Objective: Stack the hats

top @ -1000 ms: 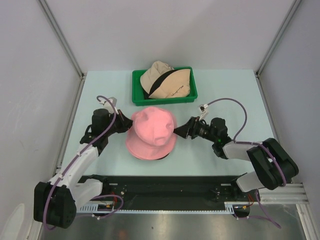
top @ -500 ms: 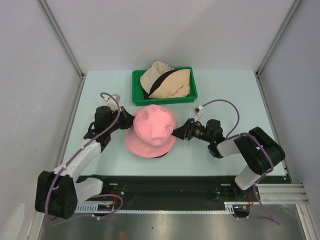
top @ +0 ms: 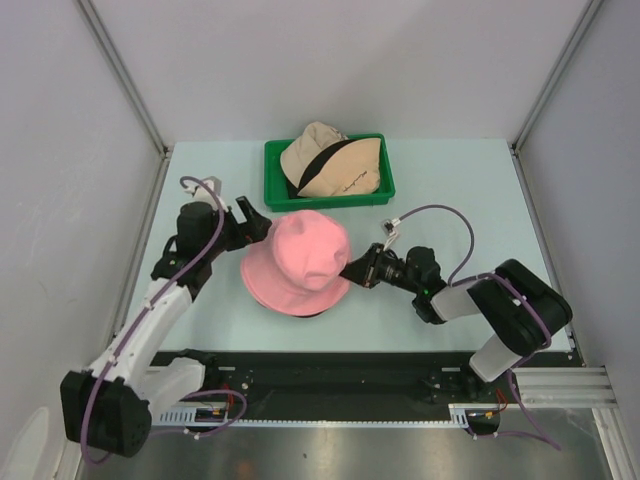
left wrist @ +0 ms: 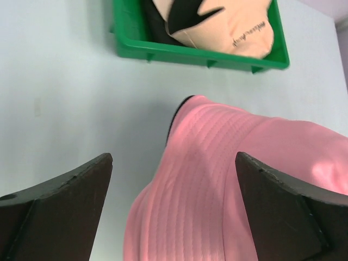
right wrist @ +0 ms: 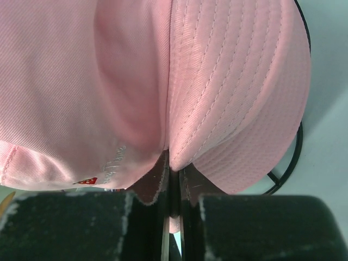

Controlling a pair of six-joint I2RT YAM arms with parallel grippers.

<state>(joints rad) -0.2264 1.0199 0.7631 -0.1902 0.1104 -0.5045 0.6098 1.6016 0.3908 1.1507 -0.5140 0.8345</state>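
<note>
A pink hat sits over a black wire stand in the middle of the table. My right gripper is at the hat's right side, shut on a fold of its brim; in the right wrist view the gripper pinches the pink fabric between its pads. My left gripper stands open just left of the hat, off the fabric; the left wrist view shows the gripper with the pink hat beyond its wide-apart fingers. A beige hat with black fabric lies in the tray.
The green tray stands just behind the pink hat, its front wall near my left gripper. Grey walls close off the table at the left, right and back. Bare table lies on both sides of the hat.
My left gripper has opened and drawn back to the left, off the pink hat. My right gripper has closed on the brim. The hat has settled a little to the left.
</note>
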